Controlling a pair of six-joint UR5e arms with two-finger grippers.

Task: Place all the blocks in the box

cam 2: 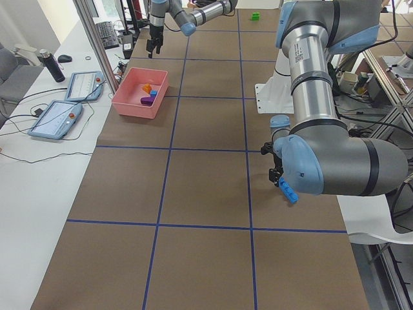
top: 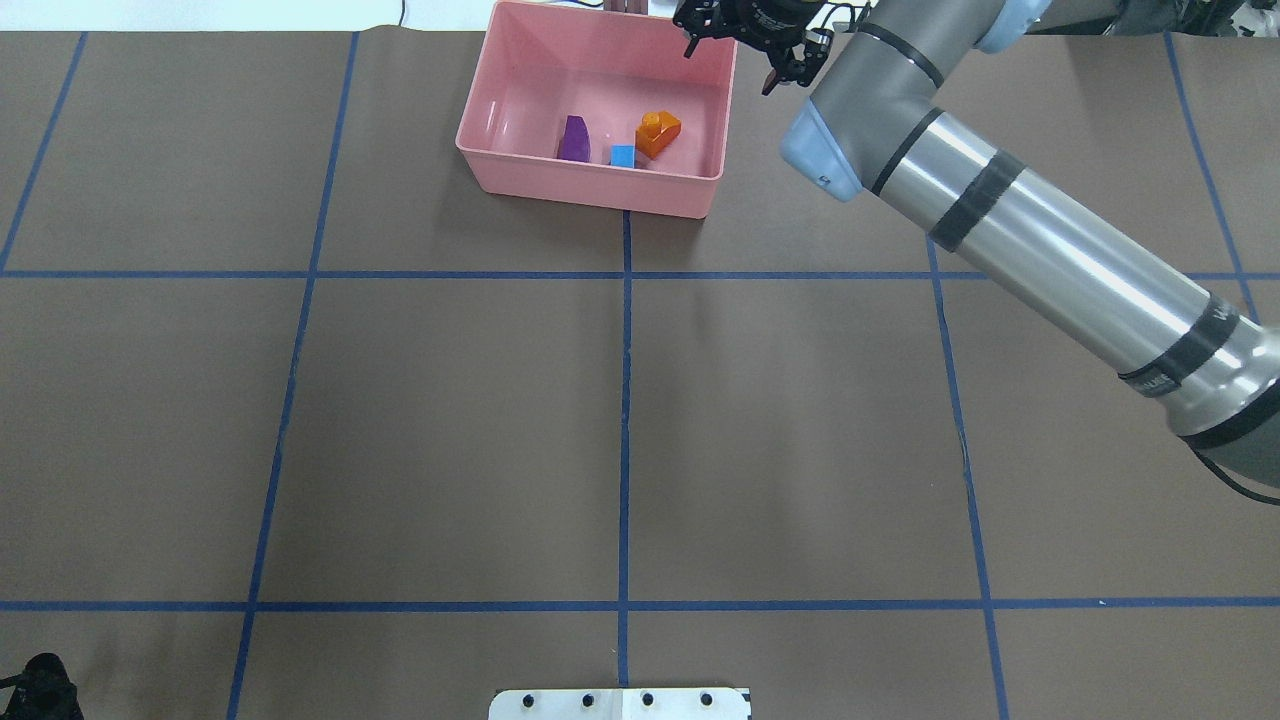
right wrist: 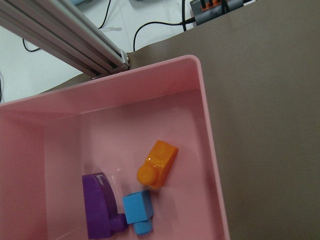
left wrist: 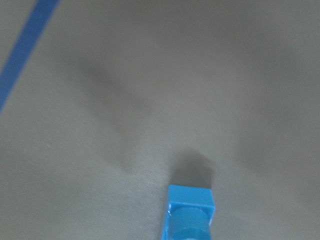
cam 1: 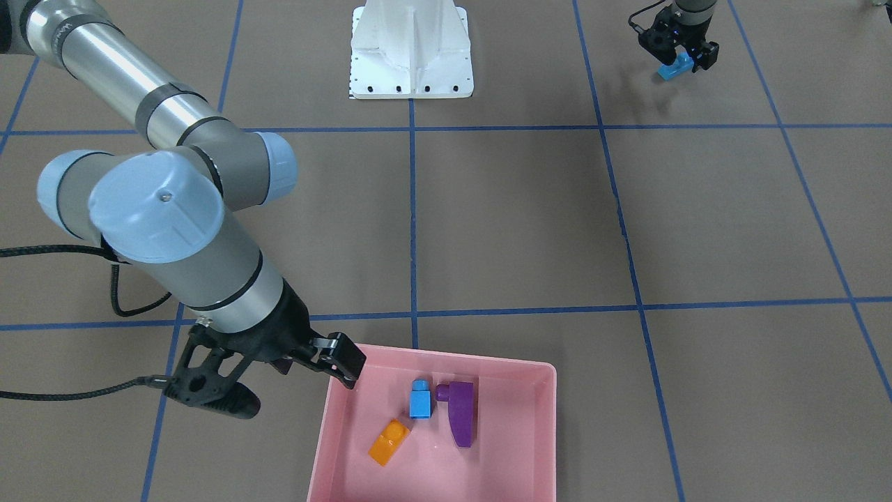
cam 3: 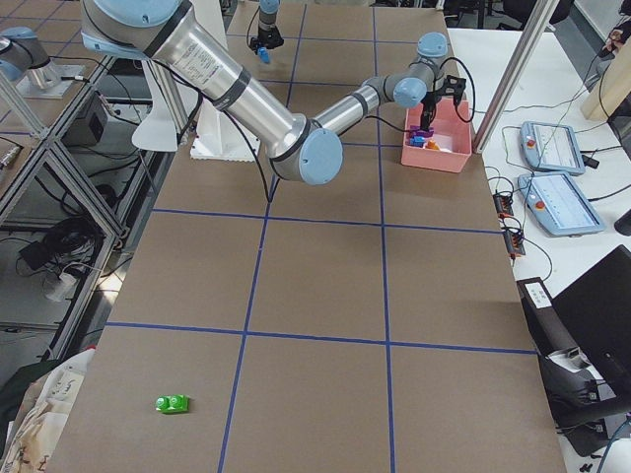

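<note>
My right gripper [cam 1: 289, 380] hangs with its fingers spread wide, the arm stretched far forward. My left gripper [cam 1: 677, 52] is near the base side, pointing down, its jaws open above a blue bar [cam 1: 676, 67].

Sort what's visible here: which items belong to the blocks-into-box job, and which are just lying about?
Job: pink box; orange block; purple block; small blue block; long blue block under left gripper; green block.
Lying about: tablets; white robot base.
</note>
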